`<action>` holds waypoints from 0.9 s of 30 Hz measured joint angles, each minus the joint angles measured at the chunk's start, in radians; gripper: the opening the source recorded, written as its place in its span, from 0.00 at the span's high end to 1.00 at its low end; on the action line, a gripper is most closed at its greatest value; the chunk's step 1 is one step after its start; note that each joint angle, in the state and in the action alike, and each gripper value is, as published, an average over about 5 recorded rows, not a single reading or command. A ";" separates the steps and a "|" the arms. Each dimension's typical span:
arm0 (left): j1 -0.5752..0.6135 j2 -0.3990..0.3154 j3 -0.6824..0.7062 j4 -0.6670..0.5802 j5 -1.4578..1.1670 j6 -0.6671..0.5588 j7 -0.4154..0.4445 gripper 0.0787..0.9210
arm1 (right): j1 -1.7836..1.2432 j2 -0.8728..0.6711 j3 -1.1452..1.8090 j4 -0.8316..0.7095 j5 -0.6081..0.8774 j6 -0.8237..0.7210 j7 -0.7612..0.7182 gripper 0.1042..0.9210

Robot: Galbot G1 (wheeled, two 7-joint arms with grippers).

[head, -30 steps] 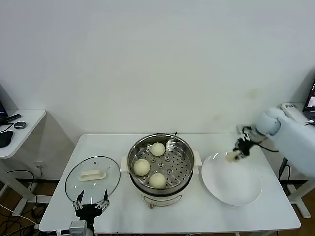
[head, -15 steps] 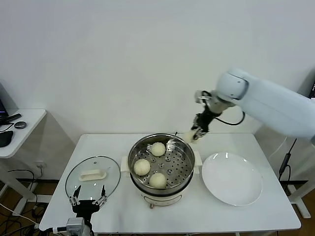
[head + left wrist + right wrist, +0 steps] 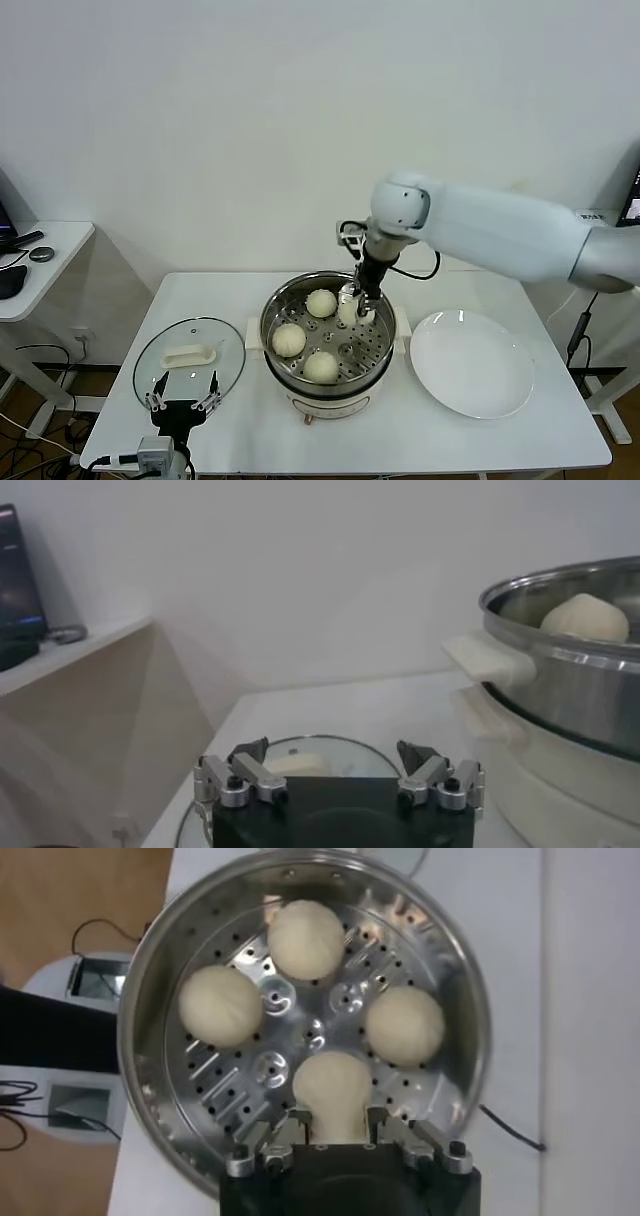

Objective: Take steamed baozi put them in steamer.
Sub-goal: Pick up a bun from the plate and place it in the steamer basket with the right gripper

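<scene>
The steamer [image 3: 272,318] is a shiny steel pot with a perforated tray, standing mid-table. Three steamed baozi lie on its tray [image 3: 321,302] [image 3: 288,339] [image 3: 320,366]. My right gripper [image 3: 354,306] reaches down inside the pot at its back right, shut on a fourth baozi [image 3: 349,312]. In the right wrist view that baozi [image 3: 332,1088] sits squeezed between the fingers of the right gripper [image 3: 333,1123], low over the tray, with the other three [image 3: 306,938] [image 3: 221,1006] [image 3: 404,1025] around it. My left gripper [image 3: 182,398] is parked open at the table's front left.
A white plate [image 3: 470,365] lies right of the steamer. The round glass lid [image 3: 188,356] with a white handle lies left of it, just beyond the left gripper [image 3: 333,755]. A side table [image 3: 40,262] stands at far left.
My right gripper has carried the baozi from over the plate leftward, past the steamer's back rim, and down into the pot. The left gripper has barely moved.
</scene>
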 measured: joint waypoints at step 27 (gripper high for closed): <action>-0.013 -0.008 0.000 0.007 0.002 0.001 0.006 0.12 | -0.012 -0.022 -0.002 0.036 -0.038 -0.038 0.056 0.12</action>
